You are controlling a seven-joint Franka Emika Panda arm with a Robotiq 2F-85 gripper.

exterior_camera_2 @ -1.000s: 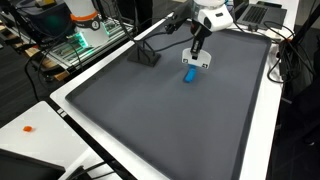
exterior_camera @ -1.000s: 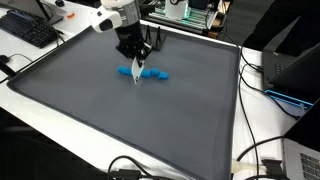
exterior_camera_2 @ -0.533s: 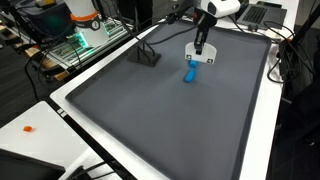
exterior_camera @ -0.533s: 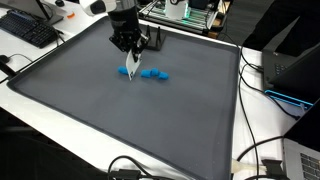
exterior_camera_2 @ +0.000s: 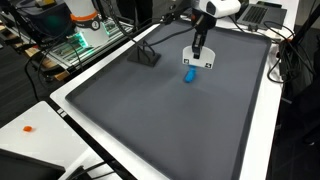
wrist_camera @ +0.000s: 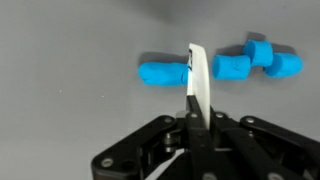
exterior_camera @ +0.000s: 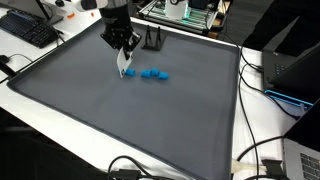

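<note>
Black gripper (wrist_camera: 197,122), nearest the wrist camera, is clenched on a thin white blade (wrist_camera: 197,78). The blade's tip stands between the longer blue dough piece (wrist_camera: 163,73) and three shorter bits (wrist_camera: 231,67) on the grey mat (wrist_camera: 60,40). With so narrow a pinch, the blade could twist or slip. Soft dough might cling to it and drag, perhaps toward the black stand (exterior_camera: 152,40).

In both exterior views the dark grey mat (exterior_camera: 130,125) lies open across the lower and middle frame. Toward upper centre a short row of blue blocks (exterior_camera: 150,73) bars low passes. At the row's left end the black gripper (exterior_camera: 123,52) pinches a thin white strip (exterior_camera: 123,65), and a small black wire stand (exterior_camera: 153,41) rises just behind.
</note>
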